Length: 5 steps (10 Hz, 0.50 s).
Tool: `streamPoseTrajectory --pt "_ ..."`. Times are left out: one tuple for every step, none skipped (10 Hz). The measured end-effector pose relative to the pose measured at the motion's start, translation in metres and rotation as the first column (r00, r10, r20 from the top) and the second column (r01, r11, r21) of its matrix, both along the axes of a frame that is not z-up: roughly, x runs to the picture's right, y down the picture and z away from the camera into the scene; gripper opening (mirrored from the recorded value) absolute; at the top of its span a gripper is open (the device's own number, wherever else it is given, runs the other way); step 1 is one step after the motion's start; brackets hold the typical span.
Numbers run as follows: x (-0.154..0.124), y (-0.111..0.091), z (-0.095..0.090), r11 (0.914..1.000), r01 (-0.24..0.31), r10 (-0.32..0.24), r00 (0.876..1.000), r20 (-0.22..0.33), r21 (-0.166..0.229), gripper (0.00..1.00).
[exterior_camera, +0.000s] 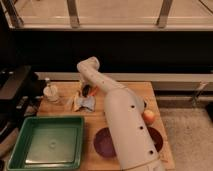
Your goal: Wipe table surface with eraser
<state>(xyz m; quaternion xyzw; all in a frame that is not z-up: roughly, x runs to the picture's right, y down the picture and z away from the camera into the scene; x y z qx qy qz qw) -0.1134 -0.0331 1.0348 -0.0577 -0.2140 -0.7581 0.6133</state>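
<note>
**Gripper low over the clutter, eraser just beneath it**

Nearest, at 8 o'clock on the wooden table [94, 125], sits the green tray [45, 141]. A purple plate [102, 143] peeks out at 6 behind the white arm [122, 125], and an apple [148, 116] rests at 3. Further back, at 11, the gripper [86, 92] hangs over what looks like the eraser [89, 104], a black block beside an orange scrap [77, 102]. The gripper is about half open and closing, not yet clamped on anything. The eraser should be light and stiff enough to press down, with a soft wiping face. It is best pinched across its long sides from above. A small bottle [50, 91] stands at 10.
</note>
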Motion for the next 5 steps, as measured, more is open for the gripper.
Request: streamPoseTrajectory --pt "-0.003 -0.007 -0.007 0.9998 -0.001 0.001 1.0 0.005 0.021 0.27" --pt "-0.006 -0.011 -0.012 0.9994 0.002 -0.002 1.0 0.009 0.035 0.19" --pt "-0.007 -0.016 -0.017 0.9988 0.002 -0.003 1.0 0.012 0.048 0.09" --pt "-0.008 -0.017 -0.021 0.9984 0.001 -0.002 1.0 0.018 0.057 0.02" --pt "-0.011 -0.018 -0.024 0.9981 -0.003 0.001 1.0 0.03 0.061 0.0"
